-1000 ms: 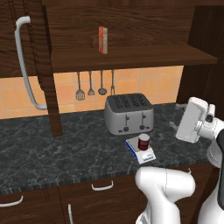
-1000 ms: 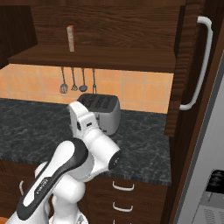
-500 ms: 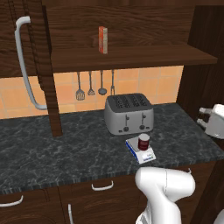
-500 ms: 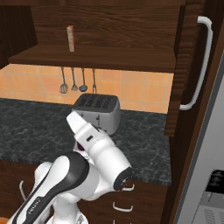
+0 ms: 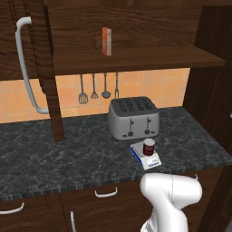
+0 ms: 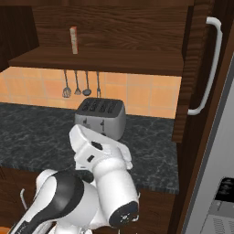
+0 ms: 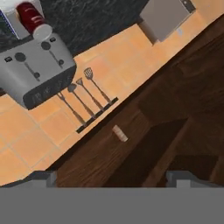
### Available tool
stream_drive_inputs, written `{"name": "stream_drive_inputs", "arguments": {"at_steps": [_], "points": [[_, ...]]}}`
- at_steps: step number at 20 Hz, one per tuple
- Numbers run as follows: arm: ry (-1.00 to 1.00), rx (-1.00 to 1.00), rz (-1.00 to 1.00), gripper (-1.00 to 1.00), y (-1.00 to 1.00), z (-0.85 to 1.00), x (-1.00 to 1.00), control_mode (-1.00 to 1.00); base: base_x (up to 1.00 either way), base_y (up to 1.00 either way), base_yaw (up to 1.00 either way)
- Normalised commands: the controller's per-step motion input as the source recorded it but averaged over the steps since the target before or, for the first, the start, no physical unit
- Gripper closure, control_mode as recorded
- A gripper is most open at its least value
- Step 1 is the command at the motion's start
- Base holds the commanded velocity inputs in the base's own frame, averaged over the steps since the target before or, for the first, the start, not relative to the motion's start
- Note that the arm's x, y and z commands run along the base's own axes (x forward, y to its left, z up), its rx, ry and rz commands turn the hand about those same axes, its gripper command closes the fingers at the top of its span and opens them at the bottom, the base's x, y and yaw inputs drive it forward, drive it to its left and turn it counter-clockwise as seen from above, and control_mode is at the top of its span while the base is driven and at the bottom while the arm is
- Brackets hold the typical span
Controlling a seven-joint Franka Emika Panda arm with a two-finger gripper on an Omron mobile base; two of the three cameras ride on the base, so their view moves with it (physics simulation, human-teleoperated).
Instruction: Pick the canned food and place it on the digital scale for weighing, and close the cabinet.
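Standing upright on the digital scale (image 5: 146,157) in front of the toaster (image 5: 133,118) on the table (image 5: 54,154), the canned food (image 5: 148,147) looks weighed; the cabinet (image 5: 34,63) gapes open, presumably next; whether the tool is open I cannot tell.

A small dark red can with a pale top (image 5: 148,147) stands upright on the flat white, blue-edged digital scale (image 5: 146,157), just in front of the silver four-slot toaster (image 5: 133,118) on the dark marbled table (image 5: 54,154). Above, the dark brown wooden cabinet (image 5: 136,56) stands open — a tall orange-red box (image 5: 106,41) on its shelf, its left door (image 5: 47,68) edge-on with a long curved silver handle (image 5: 26,65).
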Motion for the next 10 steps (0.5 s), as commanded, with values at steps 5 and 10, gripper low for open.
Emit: {"name": "stream_drive_inputs", "arguments": {"at_steps": [5,10], "points": [[-0.11,0.34,0.0,-1.0,-0.33,0.31,-0.53,-1.0,0.0,0.0,0.0],[-0.03,0.24,0.07,-1.0,0.03,0.17,-0.42,-1.0,0.0,0.0,0.0]]}}
